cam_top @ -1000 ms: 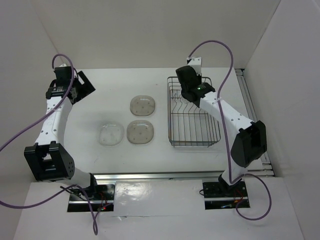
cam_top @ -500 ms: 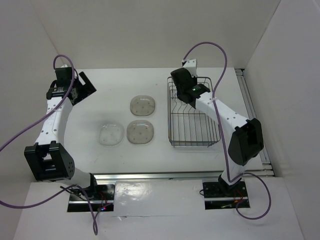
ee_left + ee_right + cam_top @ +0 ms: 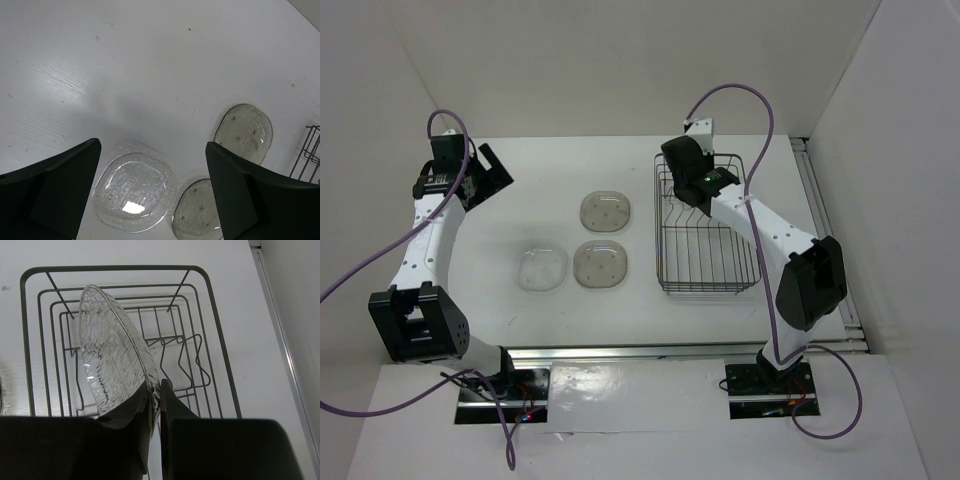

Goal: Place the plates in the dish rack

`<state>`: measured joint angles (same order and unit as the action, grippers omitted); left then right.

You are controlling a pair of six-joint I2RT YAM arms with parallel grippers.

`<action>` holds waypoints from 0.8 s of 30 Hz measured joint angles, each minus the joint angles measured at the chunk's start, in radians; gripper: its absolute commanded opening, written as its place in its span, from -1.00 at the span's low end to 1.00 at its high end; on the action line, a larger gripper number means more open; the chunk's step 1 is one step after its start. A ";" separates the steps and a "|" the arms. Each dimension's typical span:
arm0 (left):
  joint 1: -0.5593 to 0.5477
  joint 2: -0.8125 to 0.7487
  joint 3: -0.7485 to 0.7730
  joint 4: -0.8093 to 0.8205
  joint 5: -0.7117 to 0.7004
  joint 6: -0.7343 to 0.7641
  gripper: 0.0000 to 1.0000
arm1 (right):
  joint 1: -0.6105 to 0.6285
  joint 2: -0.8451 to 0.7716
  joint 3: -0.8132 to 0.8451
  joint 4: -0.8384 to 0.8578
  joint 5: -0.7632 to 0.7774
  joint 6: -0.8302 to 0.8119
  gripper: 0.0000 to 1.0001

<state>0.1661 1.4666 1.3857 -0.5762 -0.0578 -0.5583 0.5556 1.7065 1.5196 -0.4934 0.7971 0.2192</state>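
My right gripper (image 3: 156, 386) is shut on the rim of a clear plate (image 3: 112, 352) and holds it on edge, tilted, above the far left part of the dark wire dish rack (image 3: 216, 330). The rack's upright tines (image 3: 186, 356) stand just right of the plate. In the top view the right gripper (image 3: 686, 176) is over the rack's (image 3: 757, 262) far end. Two greyish-tan plates (image 3: 605, 210) (image 3: 600, 264) and one clear plate (image 3: 541, 268) lie flat on the table. My left gripper (image 3: 486, 176) is open and empty at the far left; its view shows the clear plate (image 3: 134, 192) and the tan plates (image 3: 245, 132) (image 3: 197, 217) below it.
White walls close in the table at the back and on both sides. A metal rail (image 3: 825, 220) runs along the table's right edge beside the rack. Purple cables (image 3: 730, 90) loop above both arms.
My right gripper, with the clear plate in it, has shifted a little left and toward the near end of the rack, then held still. The left arm has not moved.
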 measured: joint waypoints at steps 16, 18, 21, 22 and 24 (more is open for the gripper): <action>0.000 0.000 -0.003 0.002 0.010 0.000 1.00 | -0.010 0.076 -0.003 0.037 -0.032 0.010 -0.83; 0.000 0.000 -0.003 0.002 0.011 0.000 1.00 | -0.010 0.086 -0.003 0.042 -0.035 0.013 -0.78; 0.000 0.000 -0.005 0.003 0.011 0.000 1.00 | -0.010 0.103 -0.003 0.049 -0.043 0.018 -0.44; 0.000 0.000 -0.005 0.002 0.011 0.000 1.00 | -0.010 0.109 -0.003 0.048 -0.044 0.019 -0.33; 0.000 0.000 -0.005 0.003 0.011 0.000 1.00 | -0.010 0.120 -0.003 0.048 -0.045 0.018 0.03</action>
<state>0.1661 1.4666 1.3804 -0.5735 -0.0463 -0.5579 0.5457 1.8263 1.5166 -0.4454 0.7517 0.2371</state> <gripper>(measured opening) 1.000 0.403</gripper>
